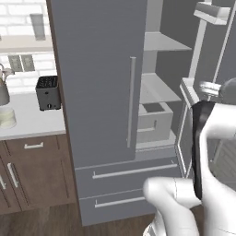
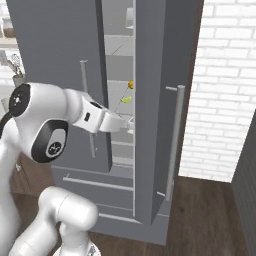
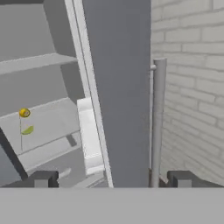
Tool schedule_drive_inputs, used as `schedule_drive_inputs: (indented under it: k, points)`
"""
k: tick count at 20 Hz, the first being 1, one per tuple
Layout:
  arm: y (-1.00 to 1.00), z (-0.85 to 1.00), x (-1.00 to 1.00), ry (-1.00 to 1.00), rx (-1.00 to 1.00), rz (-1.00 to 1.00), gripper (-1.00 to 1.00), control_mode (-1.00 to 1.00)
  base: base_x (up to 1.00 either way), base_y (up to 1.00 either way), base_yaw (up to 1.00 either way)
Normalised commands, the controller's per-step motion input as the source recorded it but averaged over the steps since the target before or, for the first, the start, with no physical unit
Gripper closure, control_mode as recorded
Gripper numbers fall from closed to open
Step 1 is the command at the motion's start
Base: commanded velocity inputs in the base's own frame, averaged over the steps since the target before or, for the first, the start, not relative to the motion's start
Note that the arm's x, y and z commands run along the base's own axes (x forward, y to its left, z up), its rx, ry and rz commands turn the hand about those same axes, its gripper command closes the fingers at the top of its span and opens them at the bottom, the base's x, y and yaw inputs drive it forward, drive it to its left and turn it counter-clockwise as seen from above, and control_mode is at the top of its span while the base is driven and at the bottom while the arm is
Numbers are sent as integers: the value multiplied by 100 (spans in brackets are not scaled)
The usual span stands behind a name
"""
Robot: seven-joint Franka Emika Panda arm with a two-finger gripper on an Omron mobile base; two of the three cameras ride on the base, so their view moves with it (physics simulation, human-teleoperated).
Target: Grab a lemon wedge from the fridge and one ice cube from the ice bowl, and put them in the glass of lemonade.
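The grey fridge point(image 1: 97, 83) has its left door shut and its right door point(image 2: 152, 100) swung open. A tiny yellow-green lemon wedge point(image 2: 126, 99) lies on a middle shelf inside, and the hand view shows this lemon wedge point(image 3: 27, 130) at its left. My gripper point(image 2: 131, 123) is at the open door's inner edge, about shelf height. Seen from the hand, the gripper point(image 3: 112, 180) is open and empty, with the door's edge point(image 3: 118, 87) and its bar handle point(image 3: 158, 122) ahead between the fingertips. A short pale vessel point(image 1: 7, 117) on the left counter may be the glass of lemonade. The ice bowl and ice cube are out of view.
A small round yellow fruit point(image 2: 130, 84) sits just above the wedge. A grey bin point(image 1: 154, 120) stands on a lower shelf. A dark toaster point(image 1: 48, 92) and a utensil holder are on the left counter. A white brick wall point(image 2: 220, 90) lies right of the door.
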Motion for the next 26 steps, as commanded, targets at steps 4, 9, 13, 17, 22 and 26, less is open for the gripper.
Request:
schedule_drive_inputs:
  k: [4, 9, 13, 17, 22, 26]
  points:
    - [90, 15, 89, 32, -36, -10, -100, -100, 0, 0, 0]
    - [56, 12, 100, 49, -34, -14, -100, -100, 0, 0, 0]
    - [6, 0, 89, 45, -29, -16, -100, -100, 0, 0, 0]
    - [-46, 0, 53, 26, -13, -16, -100, -100, 0, 0, 0]
    - [-56, -1, 34, 23, -7, -18, -100, -100, 0, 0, 0]
    - [-68, -2, 2, 24, -3, -20, -100, -100, 0, 0, 0]
